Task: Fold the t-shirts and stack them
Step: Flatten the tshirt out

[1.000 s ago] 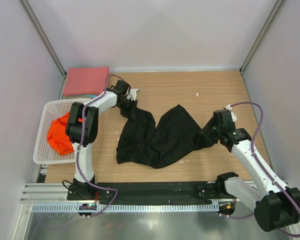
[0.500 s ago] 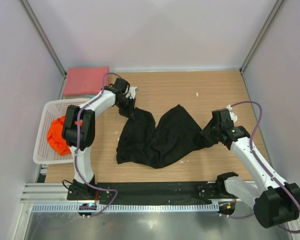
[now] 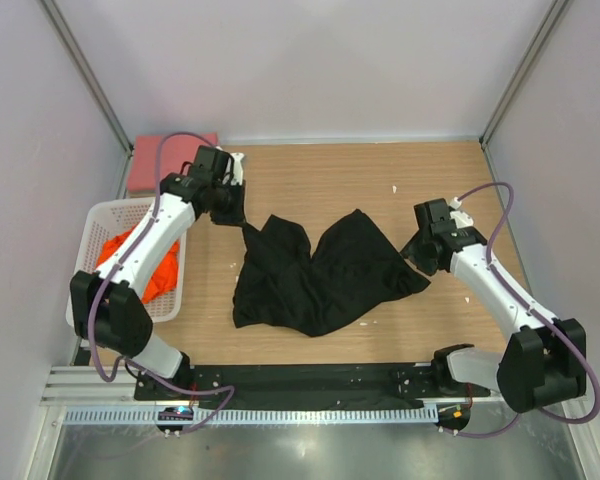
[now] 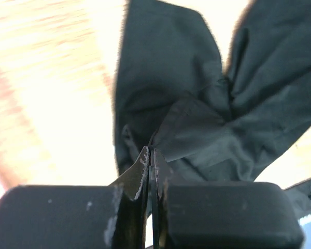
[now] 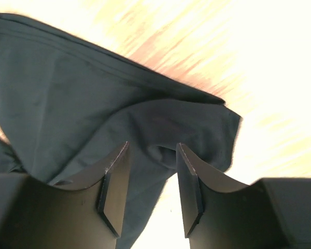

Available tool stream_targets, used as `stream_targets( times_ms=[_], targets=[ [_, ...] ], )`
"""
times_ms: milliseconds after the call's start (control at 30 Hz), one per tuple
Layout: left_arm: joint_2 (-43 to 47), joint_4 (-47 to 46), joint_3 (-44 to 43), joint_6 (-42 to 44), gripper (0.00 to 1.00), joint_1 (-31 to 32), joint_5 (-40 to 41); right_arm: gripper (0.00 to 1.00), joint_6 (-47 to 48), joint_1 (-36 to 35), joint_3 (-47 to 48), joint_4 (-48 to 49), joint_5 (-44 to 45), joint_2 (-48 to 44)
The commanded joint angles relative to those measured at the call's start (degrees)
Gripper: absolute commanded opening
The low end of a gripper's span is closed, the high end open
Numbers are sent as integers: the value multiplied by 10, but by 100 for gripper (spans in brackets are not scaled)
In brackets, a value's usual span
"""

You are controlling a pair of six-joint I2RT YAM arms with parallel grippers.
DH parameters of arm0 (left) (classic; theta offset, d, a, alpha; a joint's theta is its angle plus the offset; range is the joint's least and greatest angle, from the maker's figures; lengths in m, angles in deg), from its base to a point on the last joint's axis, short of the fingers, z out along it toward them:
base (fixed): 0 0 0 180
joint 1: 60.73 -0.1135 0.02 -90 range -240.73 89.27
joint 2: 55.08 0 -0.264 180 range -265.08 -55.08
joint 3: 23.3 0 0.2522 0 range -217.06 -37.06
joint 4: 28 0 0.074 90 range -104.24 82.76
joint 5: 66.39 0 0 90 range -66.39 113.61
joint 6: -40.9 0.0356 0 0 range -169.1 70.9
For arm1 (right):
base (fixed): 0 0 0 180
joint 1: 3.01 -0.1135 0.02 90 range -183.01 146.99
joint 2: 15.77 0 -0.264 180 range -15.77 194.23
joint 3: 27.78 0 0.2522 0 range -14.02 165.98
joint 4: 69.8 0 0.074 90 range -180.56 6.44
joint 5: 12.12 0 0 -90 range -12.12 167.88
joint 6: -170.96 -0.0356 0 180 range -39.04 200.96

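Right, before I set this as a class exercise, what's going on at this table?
Two robot arms are working on a black t-shirt lying crumpled on the table. The left hand is shut on its far-left corner. The right hand is open at the shirt's right edge, gripping nothing. A pinkish-red shirt lies folded at the far-left corner, and an orange shirt sits bunched in the white basket, not yet folded.
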Motion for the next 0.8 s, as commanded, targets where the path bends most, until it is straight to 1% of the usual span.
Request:
stream_targets(
  times_ms=[0,33,167,233,367,433,500,600,700,767],
  targets=[
    [52,58,-12,-43,0,0,104,47,-15,2,17,-3,30,11],
    [69,82,-25,-52,0,0,160,47,-18,2,15,-2,34,16],
    [118,108,-39,-86,0,1,248,53,-32,3,3,6,51,29],
    [133,113,-40,-89,0,0,266,53,-33,5,5,8,57,42],
    [162,118,-33,-94,0,-1,247,53,-34,7,21,9,54,57],
    [168,125,-22,-98,0,-1,221,53,-34,8,31,7,52,65],
    [184,123,-1,-101,0,-1,202,53,-34,8,52,1,51,71],
    [201,130,28,-106,0,0,199,54,-30,7,83,-3,52,92],
    [215,132,47,-104,0,-1,184,54,-30,7,124,-8,45,130],
    [222,126,68,-103,0,-1,163,54,-35,8,161,-19,31,173]
  ],
)
